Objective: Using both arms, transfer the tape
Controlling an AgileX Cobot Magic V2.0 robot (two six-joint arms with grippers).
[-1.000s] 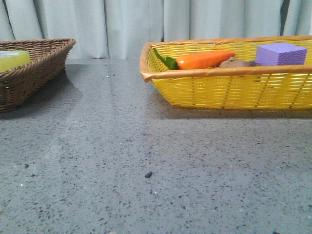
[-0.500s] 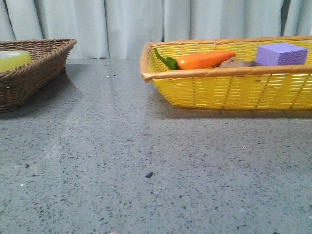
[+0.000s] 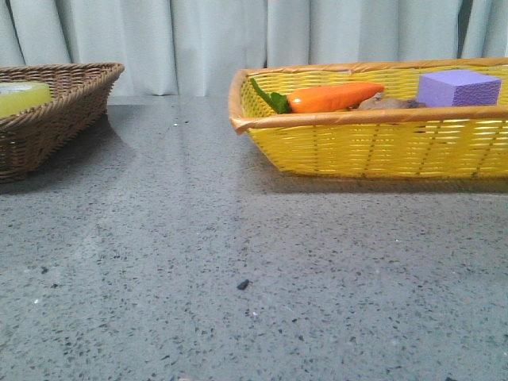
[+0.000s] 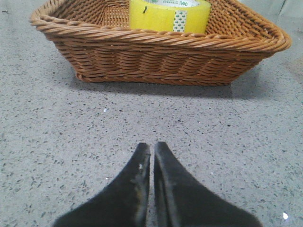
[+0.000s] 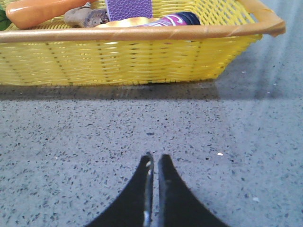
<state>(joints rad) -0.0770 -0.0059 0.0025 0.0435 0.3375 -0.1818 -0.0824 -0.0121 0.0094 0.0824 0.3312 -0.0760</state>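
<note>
Tape [image 4: 169, 14] sits in the brown wicker basket [image 4: 161, 52] at the surface's left edge, flat on its side. Judged light and rigid; the film face looks slick, so pinching across the roll wall (one finger inside the core) seems safest. Left claw [image 4: 152, 147] pressed together, empty, low over the bare surface [image 4: 71, 132] in front of the basket, well apart from the roll. Right claw [image 5: 155, 158] also pressed together, facing the yellow basket [image 5: 142, 56] near the right edge.

Wide yellow tape roll [image 4: 169, 15] inside brown wicker basket [image 3: 48, 119], far left on grey speckled table [image 3: 238, 262]. Orange toy carrot [image 3: 333, 97] and purple foam block [image 3: 458, 87] inside yellow woven basket [image 3: 373, 147], over on the right.
</note>
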